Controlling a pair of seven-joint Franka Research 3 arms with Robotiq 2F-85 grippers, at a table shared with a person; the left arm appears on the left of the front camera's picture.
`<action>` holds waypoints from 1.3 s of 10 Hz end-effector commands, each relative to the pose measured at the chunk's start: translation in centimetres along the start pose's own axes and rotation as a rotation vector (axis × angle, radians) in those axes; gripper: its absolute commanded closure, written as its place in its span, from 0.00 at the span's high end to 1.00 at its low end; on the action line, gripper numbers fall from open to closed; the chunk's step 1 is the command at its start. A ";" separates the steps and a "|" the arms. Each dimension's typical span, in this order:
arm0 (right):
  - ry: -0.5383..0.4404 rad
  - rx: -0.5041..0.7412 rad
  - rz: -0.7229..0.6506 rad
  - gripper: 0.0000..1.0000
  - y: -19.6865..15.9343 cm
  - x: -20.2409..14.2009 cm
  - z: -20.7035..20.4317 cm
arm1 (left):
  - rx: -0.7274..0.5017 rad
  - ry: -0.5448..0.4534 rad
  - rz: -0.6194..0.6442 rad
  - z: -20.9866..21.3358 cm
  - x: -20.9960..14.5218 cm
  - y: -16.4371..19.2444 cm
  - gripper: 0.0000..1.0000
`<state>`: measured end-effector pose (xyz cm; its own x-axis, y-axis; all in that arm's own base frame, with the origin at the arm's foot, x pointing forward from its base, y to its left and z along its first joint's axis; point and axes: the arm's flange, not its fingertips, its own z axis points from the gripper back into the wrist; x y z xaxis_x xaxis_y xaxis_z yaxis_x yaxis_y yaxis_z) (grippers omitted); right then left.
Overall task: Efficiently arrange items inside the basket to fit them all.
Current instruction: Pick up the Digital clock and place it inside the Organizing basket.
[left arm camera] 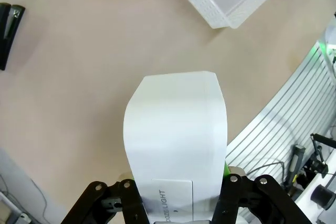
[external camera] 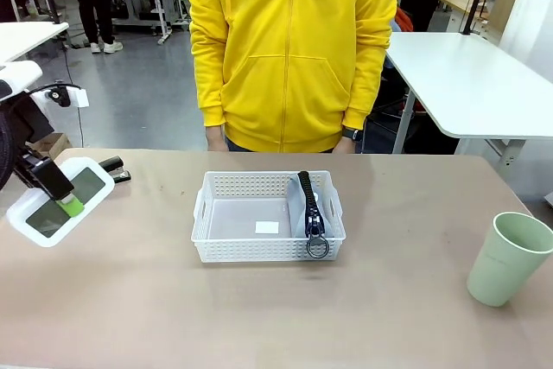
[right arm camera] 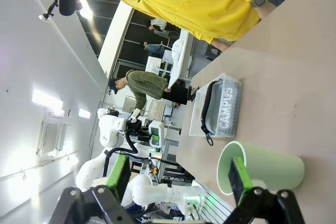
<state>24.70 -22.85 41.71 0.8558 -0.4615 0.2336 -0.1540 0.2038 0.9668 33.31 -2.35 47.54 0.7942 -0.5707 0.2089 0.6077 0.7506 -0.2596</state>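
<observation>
Left fingers (left arm camera: 130, 203) clamp smooth white box (left arm camera: 176, 135) near table's (external camera: 259, 317) left edge; right fingers (right arm camera: 239, 178) wide by green cup (right arm camera: 273, 169); perforated basket (external camera: 259, 250) mostly open.

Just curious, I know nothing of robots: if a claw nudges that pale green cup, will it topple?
Possibly. The cup stands upright on a base narrower than its rim, so a high push might tip it. It looks empty, so probably light. Once down, its round tapered side would likely roll in a curve.
</observation>
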 end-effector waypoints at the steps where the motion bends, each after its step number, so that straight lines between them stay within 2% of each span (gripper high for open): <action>1: -0.011 0.017 -0.001 1.00 0.3 0.1 0.0 | 0.009 0.009 0.010 0.4 -0.1 -0.1 0.00; 2: -0.011 0.017 -0.001 1.00 0.3 0.1 0.0 | 0.009 0.009 0.010 0.4 -0.1 -0.1 0.00; 3: -0.011 0.017 -0.001 1.00 0.3 0.1 0.0 | 0.001 0.001 0.003 0.0 0.0 0.0 0.52; 4: -0.011 0.017 -0.001 1.00 0.3 0.1 0.0 | 0.029 -0.026 0.004 0.4 2.4 -0.8 0.52; 5: -0.011 0.017 -0.001 1.00 0.3 0.1 0.0 | -0.007 -0.050 -0.030 0.3 5.6 -2.1 0.52; 7: -0.011 0.017 -0.001 1.00 0.3 0.1 0.0 | -0.030 -0.021 -0.076 -2.3 12.7 -5.3 0.52; 8: -0.011 0.017 -0.001 1.00 0.3 0.1 0.0 | 0.009 -0.022 -0.077 -4.2 16.1 -6.8 0.52; 9: -0.011 0.017 -0.001 1.00 0.3 0.1 0.0 | 0.007 0.004 -0.119 -5.5 18.4 -7.9 0.52; 10: -0.011 0.017 -0.001 1.00 0.3 0.1 0.0 | 0.027 -0.015 -0.138 -6.9 20.2 -9.0 0.52; 13: -0.011 0.017 -0.001 1.00 0.3 0.1 0.0 | 0.027 0.064 -0.154 -14.3 25.5 -10.1 0.52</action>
<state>24.69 -22.85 41.72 0.8557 -0.4617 0.2337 -0.1540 0.2040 0.9668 46.05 -28.25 42.61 0.6753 -0.7061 0.2129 0.7373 0.6385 -0.2207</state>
